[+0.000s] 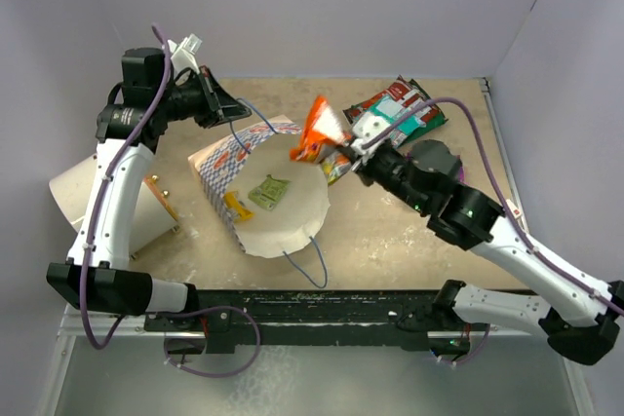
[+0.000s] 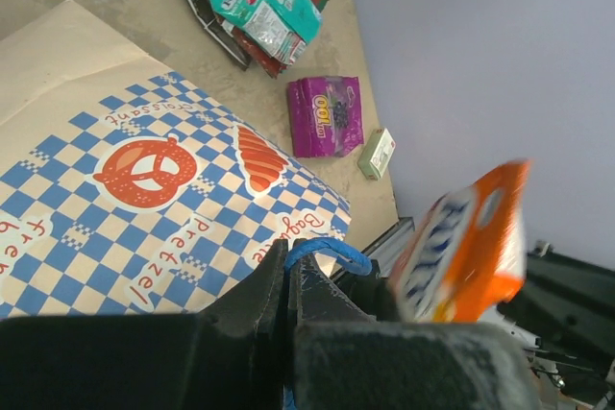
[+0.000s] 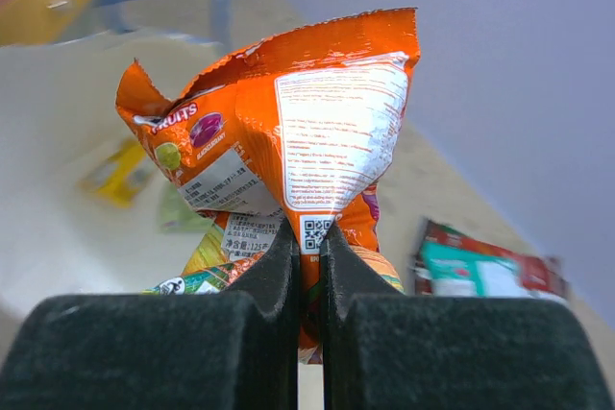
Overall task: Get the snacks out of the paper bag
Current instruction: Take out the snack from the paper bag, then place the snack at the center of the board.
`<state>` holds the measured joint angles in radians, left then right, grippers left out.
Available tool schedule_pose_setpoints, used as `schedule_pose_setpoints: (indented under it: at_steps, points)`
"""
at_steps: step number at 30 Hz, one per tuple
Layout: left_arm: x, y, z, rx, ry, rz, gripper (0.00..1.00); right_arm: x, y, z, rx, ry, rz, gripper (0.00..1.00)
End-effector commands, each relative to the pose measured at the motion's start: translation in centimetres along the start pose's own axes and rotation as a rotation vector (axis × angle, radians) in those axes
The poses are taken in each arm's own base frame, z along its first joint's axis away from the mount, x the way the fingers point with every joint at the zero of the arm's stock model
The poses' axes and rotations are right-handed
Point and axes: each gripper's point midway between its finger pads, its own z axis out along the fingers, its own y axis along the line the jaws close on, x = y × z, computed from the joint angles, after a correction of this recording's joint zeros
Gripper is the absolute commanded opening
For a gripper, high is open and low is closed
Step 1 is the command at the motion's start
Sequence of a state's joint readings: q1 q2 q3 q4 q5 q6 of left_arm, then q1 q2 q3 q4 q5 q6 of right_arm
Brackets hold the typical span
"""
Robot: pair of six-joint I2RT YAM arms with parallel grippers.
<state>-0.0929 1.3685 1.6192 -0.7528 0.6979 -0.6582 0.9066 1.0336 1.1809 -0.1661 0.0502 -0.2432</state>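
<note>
- Paper bag (image 1: 222, 165): lying on its side on the table (image 1: 390, 241), its cream-lined mouth facing the arms' bases.
- Snacks inside the bag: a green packet (image 1: 269, 192) and a yellow packet (image 1: 237, 206) are resting on the cream lining.
- Orange packet (image 1: 320, 132): hanging at the bag's right rim, with the right jaws pinching its middle.
- Left jaws: gripping the blue cord handle (image 2: 327, 254) at the bag's far edge.
- Teal-and-red packets (image 1: 395, 109) and a purple packet (image 2: 327, 115): lying on the table right of the bag, apart from it.
- Small white-green box (image 2: 377, 153): lying just beyond the purple packet, farther from the bag.
</note>
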Motion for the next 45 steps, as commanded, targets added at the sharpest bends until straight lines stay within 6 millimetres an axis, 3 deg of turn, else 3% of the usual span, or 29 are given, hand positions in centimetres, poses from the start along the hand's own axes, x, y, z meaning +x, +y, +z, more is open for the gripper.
schedule_pose_setpoints:
  at_steps: [1,6,10,12,15,17,23,29,34,36,39,45]
  points:
    - [-0.4,0.1,-0.9,-0.02,-0.03,0.067,0.0,-0.9,-10.9,-3.0,0.548,-0.05,-0.023,0.0]
    - [-0.4,0.0,-0.6,-0.002,-0.023,0.066,0.0,3.4,-20.2,-1.7,0.737,0.054,-0.002,0.0]
    - [-0.2,-0.2,-0.4,0.009,-0.006,0.076,0.0,9.7,-25.7,1.5,0.731,0.18,-0.022,0.0]
    - [-0.1,-0.7,-0.3,0.023,-0.001,0.096,0.0,13.5,-28.8,1.9,0.743,0.26,0.003,0.0]
    - [0.3,-1.2,-0.3,0.032,0.007,0.134,0.0,17.8,-32.1,2.6,0.755,0.343,0.066,0.0]
    - [0.4,-1.5,-0.5,0.04,0.007,0.147,0.0,19.6,-33.5,3.1,0.734,0.367,0.098,0.0]
    - [0.3,-2.6,-1.0,0.077,-0.003,0.186,0.0,22.5,-34.9,4.8,0.645,0.412,0.127,0.0]
    - [-0.4,-2.9,-1.0,0.073,-0.005,0.202,0.0,26.7,-33.4,5.5,0.608,0.45,0.204,0.0]
    - [-0.4,-3.1,-0.4,0.097,0.012,0.166,0.0,29.1,-32.8,6.6,0.587,0.496,0.287,0.19]
    - [-0.3,-3.1,-0.2,0.111,0.02,0.148,0.0,29.4,-32.8,6.1,0.605,0.531,0.307,0.34]
    - [0.0,-3.2,-0.3,0.116,0.028,0.132,0.0,28.7,-33.1,4.4,0.669,0.576,0.335,0.57]
    - [0.4,-3.4,-0.2,0.135,0.047,0.093,0.0,21.6,-32.8,0.4,0.757,0.492,0.314,0.8]
